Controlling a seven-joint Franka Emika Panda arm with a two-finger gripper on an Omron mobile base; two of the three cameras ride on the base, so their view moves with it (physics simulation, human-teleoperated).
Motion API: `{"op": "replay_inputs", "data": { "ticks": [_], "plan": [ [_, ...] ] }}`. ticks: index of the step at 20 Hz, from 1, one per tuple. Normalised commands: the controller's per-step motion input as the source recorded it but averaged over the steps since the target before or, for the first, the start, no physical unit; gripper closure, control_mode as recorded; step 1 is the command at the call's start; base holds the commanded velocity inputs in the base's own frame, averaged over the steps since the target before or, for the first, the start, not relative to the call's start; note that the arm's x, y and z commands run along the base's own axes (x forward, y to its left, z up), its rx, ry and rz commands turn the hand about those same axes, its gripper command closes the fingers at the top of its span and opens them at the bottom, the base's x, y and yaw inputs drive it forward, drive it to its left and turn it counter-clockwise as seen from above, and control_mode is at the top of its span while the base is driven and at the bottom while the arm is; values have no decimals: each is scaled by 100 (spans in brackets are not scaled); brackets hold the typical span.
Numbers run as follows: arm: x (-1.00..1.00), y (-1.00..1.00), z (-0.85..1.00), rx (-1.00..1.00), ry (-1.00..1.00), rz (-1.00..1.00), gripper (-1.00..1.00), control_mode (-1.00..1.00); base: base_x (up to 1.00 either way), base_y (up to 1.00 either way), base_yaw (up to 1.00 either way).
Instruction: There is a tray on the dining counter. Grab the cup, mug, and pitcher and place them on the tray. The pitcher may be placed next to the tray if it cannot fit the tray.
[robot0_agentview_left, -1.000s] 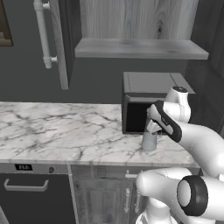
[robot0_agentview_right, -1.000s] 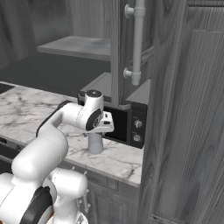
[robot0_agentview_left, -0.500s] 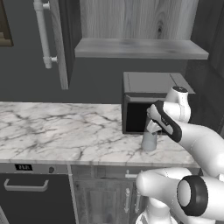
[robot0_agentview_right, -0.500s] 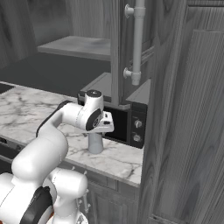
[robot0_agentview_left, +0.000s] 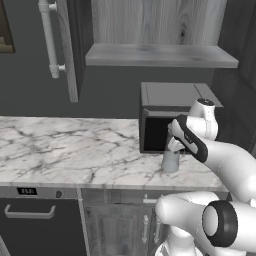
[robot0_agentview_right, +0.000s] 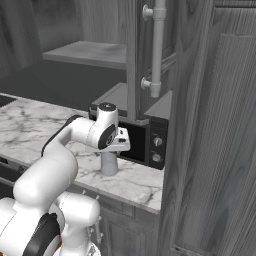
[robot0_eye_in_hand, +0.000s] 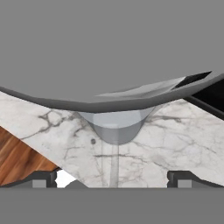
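Observation:
The pitcher (robot0_agentview_left: 170, 161) (robot0_agentview_right: 109, 163), a pale grey translucent cylinder, stands upright on a marble worktop just in front of a dark microwave. My gripper (robot0_agentview_left: 175, 145) (robot0_agentview_right: 118, 146) hangs directly over its top, pointing down. In the hand view the pitcher (robot0_eye_in_hand: 116, 126) looms large from above, its lid close to the camera. The gripper (robot0_eye_in_hand: 113, 182) is open, its fingertips (robot0_eye_in_hand: 43, 180) set wide apart with nothing pinched between them. The tray, the dining counter, the cup and the mug are out of view.
The microwave (robot0_agentview_left: 167, 117) (robot0_agentview_right: 148, 141) sits behind the pitcher. A shelf (robot0_agentview_left: 160, 55) hangs above the marble worktop (robot0_agentview_left: 75, 150). A cabinet door with a long handle (robot0_agentview_left: 50, 40) is at upper left. An oven (robot0_agentview_left: 30, 215) sits below. A tall wooden panel (robot0_agentview_right: 215, 130) rises on the right.

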Motion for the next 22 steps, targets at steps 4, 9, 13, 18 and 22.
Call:
{"op": "replay_inputs", "data": {
  "ticks": [4,9,13,18,22],
  "plan": [
    [0,0,0,0,0,0,100,-100,0,0,0],
    [0,0,0,0,0,0,100,-100,0,0,0],
    [0,0,0,0,0,0,100,-100,0,0,0],
    [0,0,0,0,0,0,100,-100,0,0,0],
    [0,0,0,0,0,0,100,-100,0,0,0]
  ]
}}
